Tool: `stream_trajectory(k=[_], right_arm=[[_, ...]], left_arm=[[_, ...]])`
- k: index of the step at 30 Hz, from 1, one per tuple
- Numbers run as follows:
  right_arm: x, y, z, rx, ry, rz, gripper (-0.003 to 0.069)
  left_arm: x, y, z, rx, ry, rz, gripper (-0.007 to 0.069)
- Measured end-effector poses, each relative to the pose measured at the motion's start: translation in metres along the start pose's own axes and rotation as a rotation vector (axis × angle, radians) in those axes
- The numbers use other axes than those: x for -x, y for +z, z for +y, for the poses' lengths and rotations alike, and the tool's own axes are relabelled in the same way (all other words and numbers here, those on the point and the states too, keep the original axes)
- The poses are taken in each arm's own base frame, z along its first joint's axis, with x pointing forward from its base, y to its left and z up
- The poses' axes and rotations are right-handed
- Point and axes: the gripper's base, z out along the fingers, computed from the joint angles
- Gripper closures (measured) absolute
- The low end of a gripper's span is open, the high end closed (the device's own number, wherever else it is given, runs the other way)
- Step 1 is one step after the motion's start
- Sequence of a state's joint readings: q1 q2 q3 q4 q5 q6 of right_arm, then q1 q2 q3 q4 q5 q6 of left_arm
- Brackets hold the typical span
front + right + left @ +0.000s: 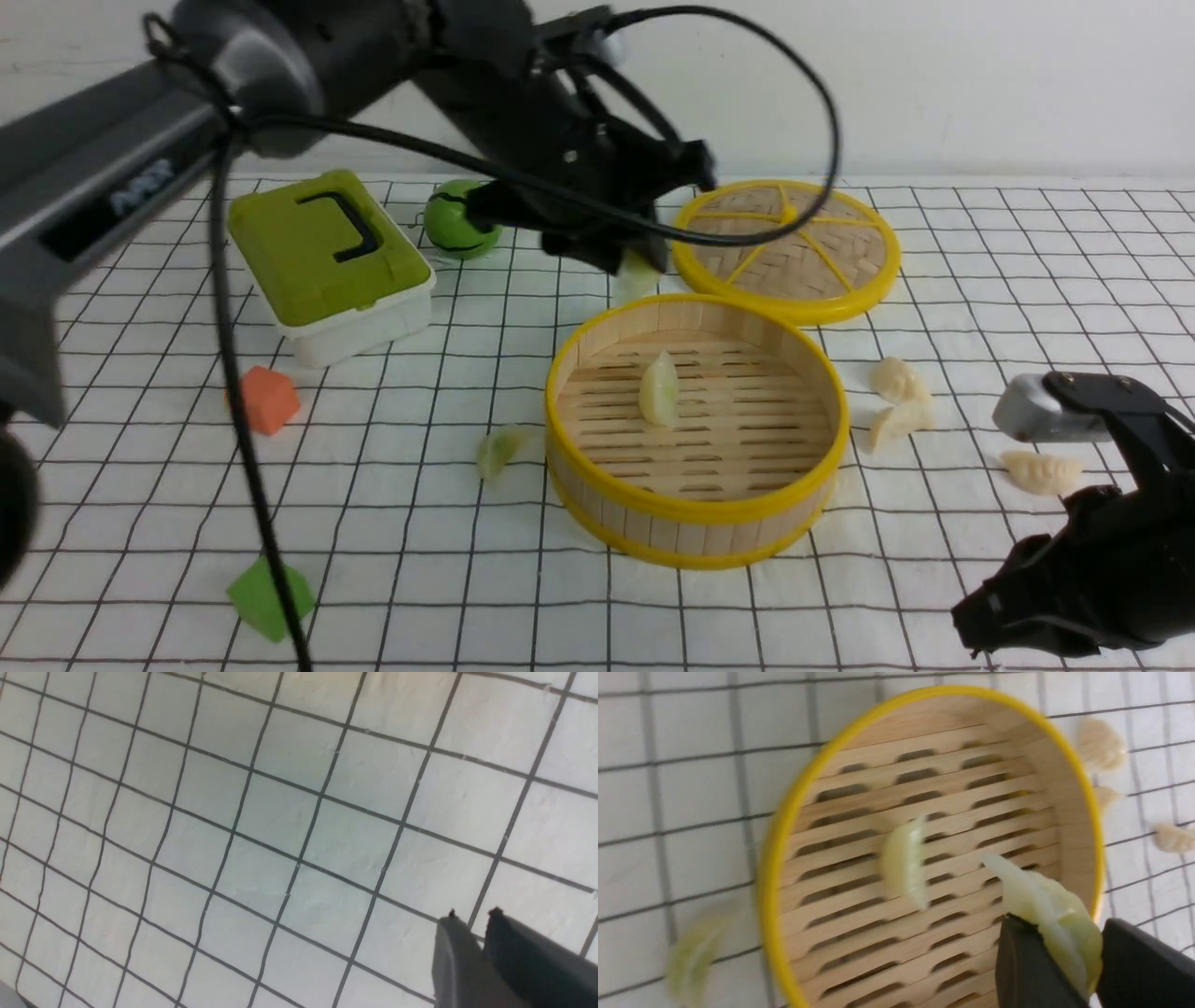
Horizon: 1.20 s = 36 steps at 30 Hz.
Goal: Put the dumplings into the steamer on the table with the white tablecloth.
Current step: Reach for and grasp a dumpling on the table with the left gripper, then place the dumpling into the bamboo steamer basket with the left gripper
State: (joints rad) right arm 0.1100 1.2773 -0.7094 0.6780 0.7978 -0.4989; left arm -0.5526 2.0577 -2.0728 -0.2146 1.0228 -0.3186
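- Well off to the left of your left gripper (635,266) and nearer the robot, an orange cube (266,399) and a green cube (269,597) lie apart on the white tablecloth (1027,280).
- Left of that gripper, at about its depth, sits a green-lidded box (327,257). A green ball (457,222) lies just beside the gripper's left side.
- The loose green dumpling (499,450) lies on the cloth, robot-side of the left gripper and a little left, just outside the steamer's left wall.
- Your left gripper hangs over the steamer's far rim, clenched on the held green dumpling (1041,905). In the left wrist view it is pinched between the two dark fingers (1024,966), with its tip sticking out past them.
- The steamer (695,511) stands upright below the gripper and on its robot side. The steamed green dumpling (659,388) rests on edge on the slats near the middle.
- The woven lid (840,280) lies flat just right of the left gripper, behind the steamer; you cannot tell whether the two rims touch.
- Beyond your right gripper (976,623) and to its left, the far cream dumpling (898,379) and the near cream dumpling (898,422) lie close together beside the steamer's right wall. The rightmost cream dumpling (1041,471) lies closest to that gripper.
- Your right gripper hangs over bare cloth, jaws drawn almost together with only a thin slit, gripping nothing.
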Motion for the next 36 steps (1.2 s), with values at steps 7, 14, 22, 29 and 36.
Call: stream_trajectory(k=[7,14,22,29,36], right_arm=[[0.000,0.000,0.000,0.002,-0.005,0.003,0.0556],[-0.001,0.000,0.000,0.004,-0.006,0.006,0.0554],[0.000,0.000,0.002,0.020,0.004,-0.002,0.0554],[0.001,0.000,0.003,0.034,0.001,-0.011,0.0549],[0.001,0.000,0.003,0.036,0.000,-0.008,0.0543]], left_arm=[[-0.014,0.078,-0.029,0.095,0.147,0.084,0.0435],[-0.020,0.121,-0.020,0.235,0.180,0.052,0.0435],[-0.022,0.140,-0.007,0.320,0.042,0.010,0.0435],[-0.027,0.152,-0.006,0.293,-0.023,0.024,0.0383],[-0.023,0.145,-0.012,0.266,-0.045,0.023,0.0272]])
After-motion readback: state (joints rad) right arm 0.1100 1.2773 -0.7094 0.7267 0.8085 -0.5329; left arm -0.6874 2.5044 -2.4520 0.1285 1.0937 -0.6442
